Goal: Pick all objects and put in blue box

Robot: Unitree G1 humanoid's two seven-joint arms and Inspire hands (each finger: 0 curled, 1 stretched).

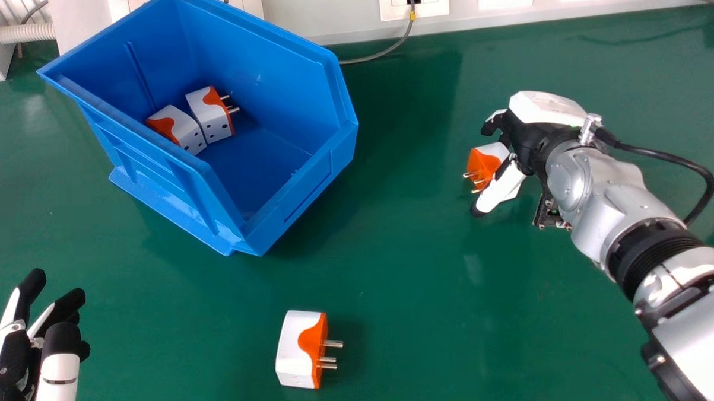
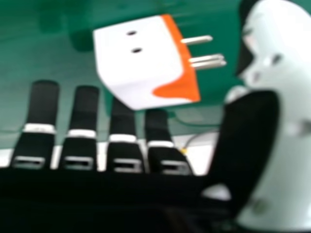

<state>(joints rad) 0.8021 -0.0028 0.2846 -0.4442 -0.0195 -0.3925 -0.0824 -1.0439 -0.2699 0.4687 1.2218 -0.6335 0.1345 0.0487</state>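
Your right robot hand (image 1: 527,141) was at a plug adapter (image 1: 484,163) on the surface (image 1: 407,282), fingers and thumb apart (no firm grip); the left hand (image 1: 60,374) sat open, idle. You seemed mid-pick; next came closing, then carrying it to the blue box (image 1: 300,193).

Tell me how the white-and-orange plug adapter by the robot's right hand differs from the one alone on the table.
The adapter by the black-and-white right hand has metal pins pointing toward the head view's left; the lone adapter has pins pointing right. The hand's thumb partly covers the first; the lone one is uncovered. Both are white with an orange side.
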